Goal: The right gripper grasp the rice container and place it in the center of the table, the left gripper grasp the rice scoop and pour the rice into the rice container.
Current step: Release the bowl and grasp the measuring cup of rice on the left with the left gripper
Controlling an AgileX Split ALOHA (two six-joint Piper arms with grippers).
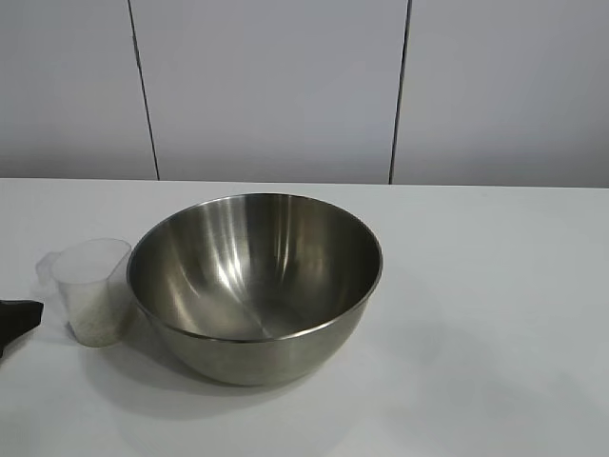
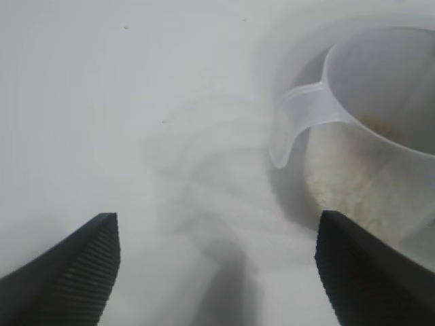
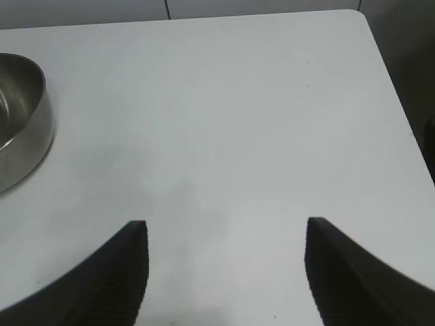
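The rice container [image 1: 255, 286], a big steel bowl, stands upright on the white table [image 1: 476, 333], a little left of its middle, and looks empty. The rice scoop [image 1: 92, 290], a frosted plastic cup, stands close against the bowl's left side with rice [image 2: 353, 183] in its bottom. My left gripper [image 2: 217, 227] is open just short of the scoop [image 2: 370, 122], with only bare table between its fingers; in the exterior view one black finger [image 1: 17, 319] shows at the left edge. My right gripper [image 3: 225, 225] hangs open over bare table, well to the right of the bowl [image 3: 20, 129].
Grey wall panels [image 1: 285, 86] rise behind the table's far edge. The right wrist view shows the table's rounded corner [image 3: 363, 17] and side edge, with dark floor beyond. White tabletop stretches to the right of the bowl.
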